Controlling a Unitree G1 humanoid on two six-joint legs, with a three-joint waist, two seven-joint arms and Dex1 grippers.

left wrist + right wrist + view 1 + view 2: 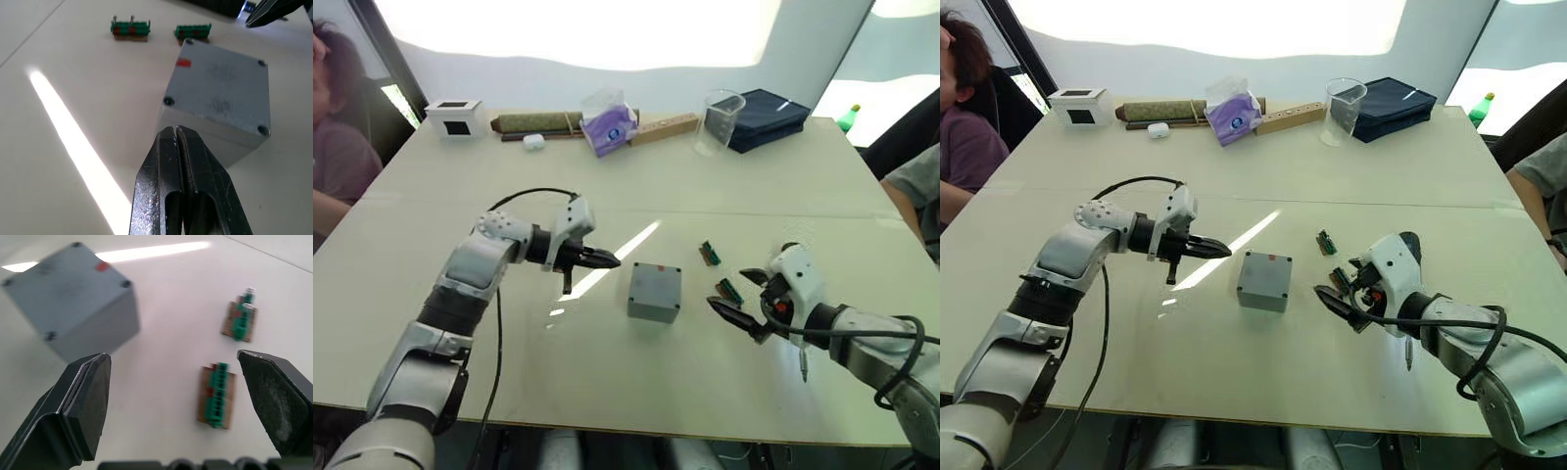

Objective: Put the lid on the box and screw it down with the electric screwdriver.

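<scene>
The grey box stands mid-table. Its top face is closed and flat, with a dark screw spot at each corner and a small red mark; this looks like the lid lying on it. My left gripper is shut and empty, its tips close to the box's left side. My right gripper is open to the right of the box, its fingers spread above two green terminal blocks. A thin metal tip pokes out below my right wrist; I cannot tell whether it is the electric screwdriver.
Along the far edge stand a white cube, a rolled green mat, a purple packet, a wooden block, a clear cup and a dark blue case. People sit at both sides.
</scene>
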